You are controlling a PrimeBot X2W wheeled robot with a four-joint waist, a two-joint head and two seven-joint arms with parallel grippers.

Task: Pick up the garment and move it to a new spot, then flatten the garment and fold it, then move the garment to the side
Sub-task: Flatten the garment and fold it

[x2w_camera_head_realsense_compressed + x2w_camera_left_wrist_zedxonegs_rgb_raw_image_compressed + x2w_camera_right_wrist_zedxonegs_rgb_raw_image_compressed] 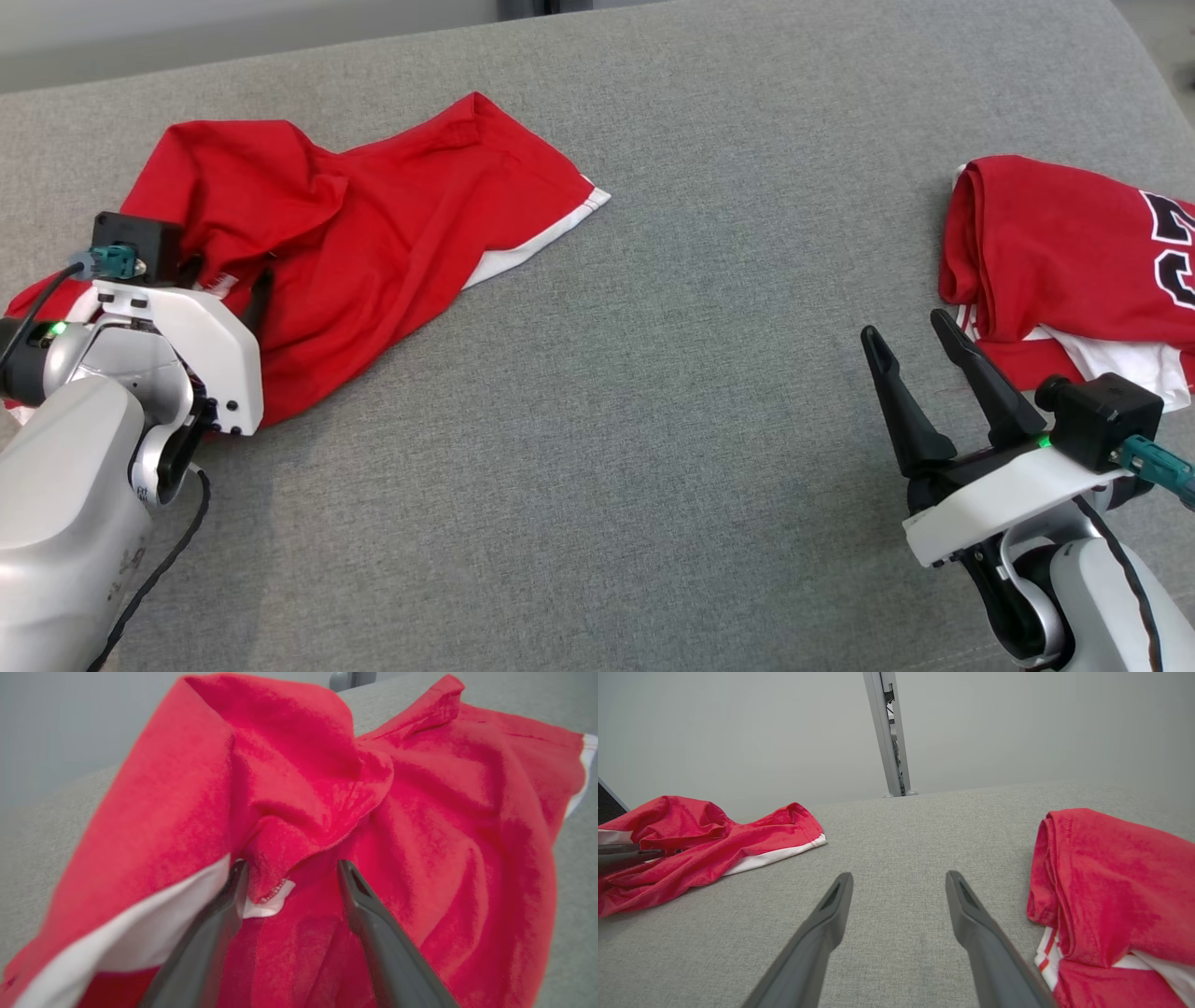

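The garment (373, 215) is a crumpled red piece with white trim, lying at the left of the grey cloth-covered table (653, 420). My left gripper (229, 280) is down on its near left part. In the left wrist view the garment (303, 765) rises in folds, and that gripper (292, 865) is open, its two fingers straddling a raised fold by a white hem. My right gripper (904, 327) hovers open over bare table at the lower right, with nothing between its fingers. In the right wrist view the garment (700, 835) lies far left of the open right gripper (899, 876).
A folded red jersey (1055, 252) with black and white numbering lies at the right edge, just right of my right gripper; the right wrist view shows that jersey (1101, 882) close by. A grey post (889, 732) stands behind the table's far edge.
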